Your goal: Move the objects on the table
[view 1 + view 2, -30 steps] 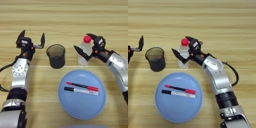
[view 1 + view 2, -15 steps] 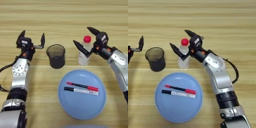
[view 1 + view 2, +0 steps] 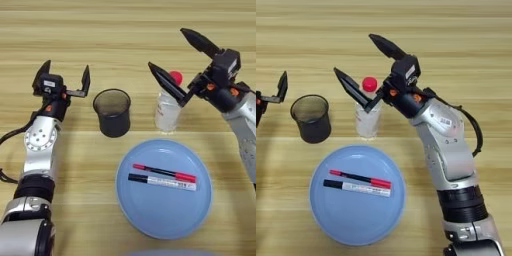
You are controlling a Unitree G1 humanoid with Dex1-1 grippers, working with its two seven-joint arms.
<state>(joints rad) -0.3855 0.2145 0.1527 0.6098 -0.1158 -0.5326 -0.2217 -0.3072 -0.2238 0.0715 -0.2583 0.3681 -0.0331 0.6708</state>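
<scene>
A second ago your right gripper (image 3: pixel 184 59) had its fingers (image 3: pixel 167 82) spread wide around the clear bottle (image 3: pixel 167 111); since then they have stayed open. You can see the gripper has lifted and pulled back toward the right, so one finger now slants across the bottle's shoulder beside the red cap (image 3: pixel 370 83) and the other points up and away over the tabletop (image 3: pixel 125 30). The bottle itself now stands free and upright, not gripped, just right of the dark cup (image 3: pixel 112 112)
</scene>
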